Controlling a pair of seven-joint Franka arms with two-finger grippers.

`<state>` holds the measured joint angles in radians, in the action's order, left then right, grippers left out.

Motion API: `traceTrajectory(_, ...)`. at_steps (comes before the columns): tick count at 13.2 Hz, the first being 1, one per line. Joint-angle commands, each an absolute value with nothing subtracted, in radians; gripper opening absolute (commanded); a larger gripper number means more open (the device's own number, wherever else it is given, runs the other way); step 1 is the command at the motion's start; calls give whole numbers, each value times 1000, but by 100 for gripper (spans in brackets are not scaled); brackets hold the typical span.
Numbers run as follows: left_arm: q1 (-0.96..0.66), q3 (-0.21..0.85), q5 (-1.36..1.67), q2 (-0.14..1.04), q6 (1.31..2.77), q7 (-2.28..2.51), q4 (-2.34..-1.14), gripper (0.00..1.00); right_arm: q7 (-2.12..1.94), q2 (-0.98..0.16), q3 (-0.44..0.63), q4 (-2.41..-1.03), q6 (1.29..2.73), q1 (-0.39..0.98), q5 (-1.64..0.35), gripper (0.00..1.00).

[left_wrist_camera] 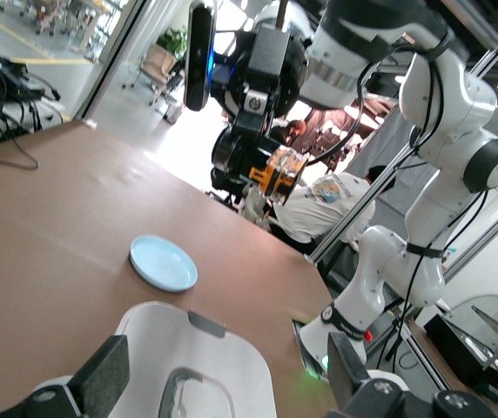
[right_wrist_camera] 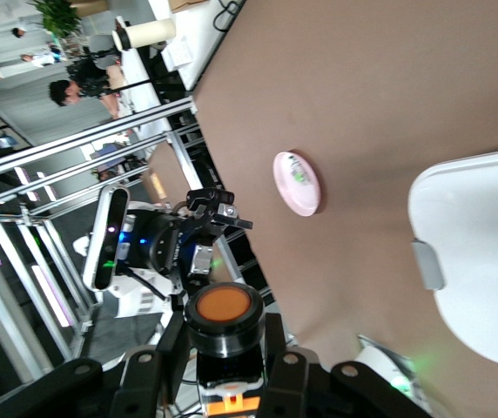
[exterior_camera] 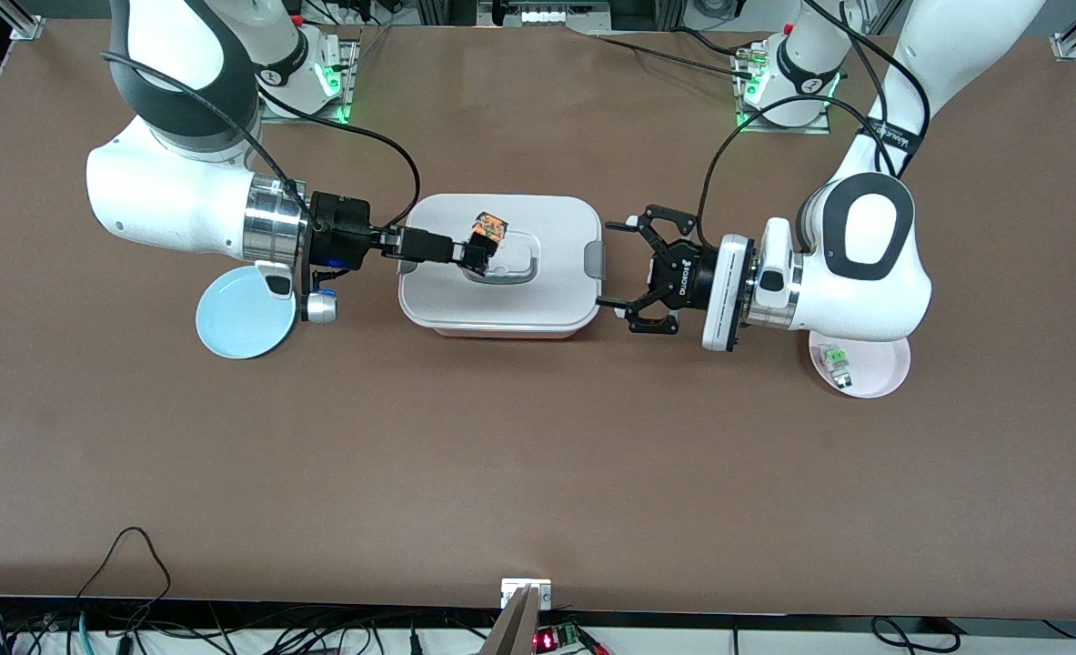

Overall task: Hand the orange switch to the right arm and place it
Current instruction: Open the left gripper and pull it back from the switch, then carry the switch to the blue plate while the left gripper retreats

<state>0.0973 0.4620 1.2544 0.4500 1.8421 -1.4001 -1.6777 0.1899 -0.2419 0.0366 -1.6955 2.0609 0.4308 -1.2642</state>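
You had the handover done by this frame, to judge from how things lay; the right hand (exterior_camera: 476, 255) was clamped on the orange switch (exterior_camera: 488, 227) and carried it in the air over the white lidded box (exterior_camera: 501, 309) at the middle of the surface (exterior_camera: 538, 473); in the right wrist view the switch (right_wrist_camera: 224, 306) sat gripped between the black fingers, orange face toward the camera; in the left wrist view it showed again (left_wrist_camera: 280, 172), pinched at the tip of the right arm (left_wrist_camera: 319, 61); the left hand (exterior_camera: 633, 273) hung just beside the box at the left arm's end, its linkage fingers spread wide and empty, pointed at the box; that arm was backing away from the box; the step in hand I judged as placing; a pale blue plate (exterior_camera: 242, 314) lay on the surface toward the right arm's end, partly under that arm's wrist, and it seemed the likely target, though the task names none; the next move would call for you to swing the right arm off the box, turn the hand downward over the plate, lower until the switch rests, and only then part the fingers; the pink plate (exterior_camera: 883, 373) under the left arm's wrist held a small clear-and-green switch (exterior_camera: 836, 362), which should be left alone.
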Motion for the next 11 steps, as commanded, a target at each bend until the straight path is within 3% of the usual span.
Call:
traceTrajectory(1, 101, 460, 1140, 439, 1829, -1323, -1680, 100, 176, -216, 38, -1729, 2051, 408, -1175, 24)
traceTrajectory(11, 92, 465, 666, 434, 1749, -859, -1657, 100, 25, -212, 38, -1778, 1974, 315, -836, 24)
